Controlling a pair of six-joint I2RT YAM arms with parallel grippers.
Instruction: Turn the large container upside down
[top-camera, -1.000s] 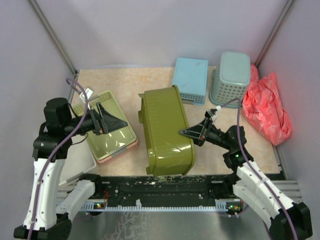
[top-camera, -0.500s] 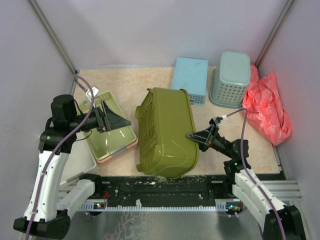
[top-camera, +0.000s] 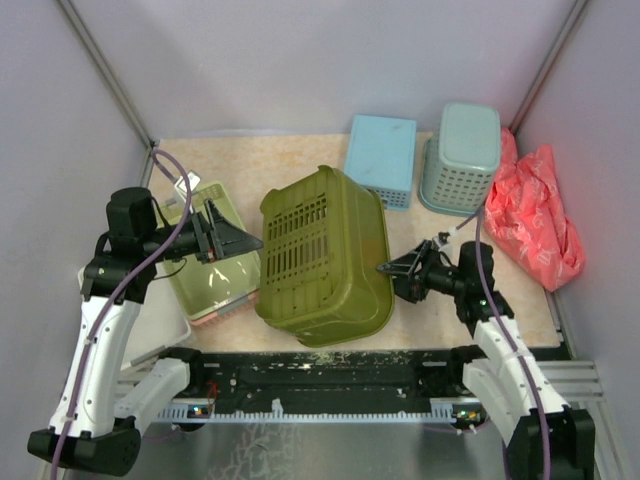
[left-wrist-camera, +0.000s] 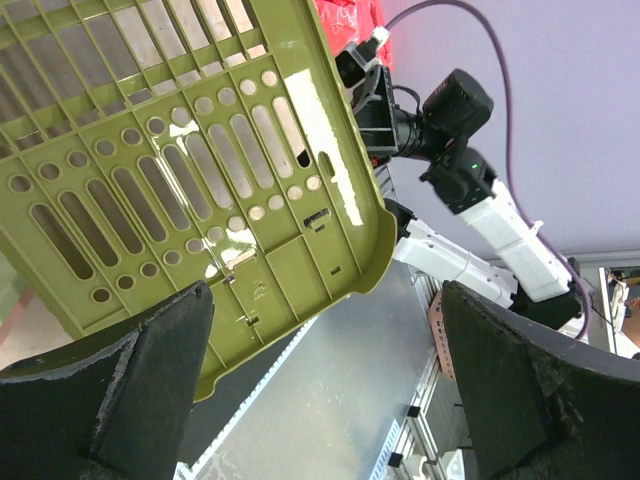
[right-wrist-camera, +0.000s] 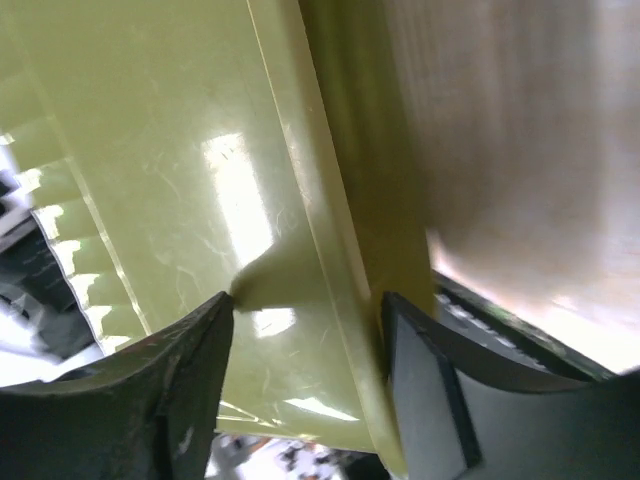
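The large container (top-camera: 320, 260), a deep olive-green tub, lies tipped over at the table's middle with its slotted bottom facing up and to the left. My right gripper (top-camera: 392, 275) is at the tub's right side. In the right wrist view its fingers stand apart on either side of the tub's rim (right-wrist-camera: 340, 250), and the right gripper (right-wrist-camera: 305, 305) is open. My left gripper (top-camera: 245, 245) hangs open just left of the tub, above the pale-green tray. In the left wrist view the slotted bottom (left-wrist-camera: 180, 170) fills the upper left, beyond the wide-open left gripper (left-wrist-camera: 325, 300).
A shallow pale-green tray (top-camera: 215, 265) on a pink one lies left of the tub. At the back stand a light-blue box (top-camera: 382, 158) and a teal mesh basket (top-camera: 462, 155). A red bag (top-camera: 535, 215) lies along the right wall. A white tray (top-camera: 160, 325) sits at the near left.
The tub has rolled rightward from lying on its side, so its slotted bottom now faces up. My right gripper has opened and let go of the rim. The left arm has shifted slightly.
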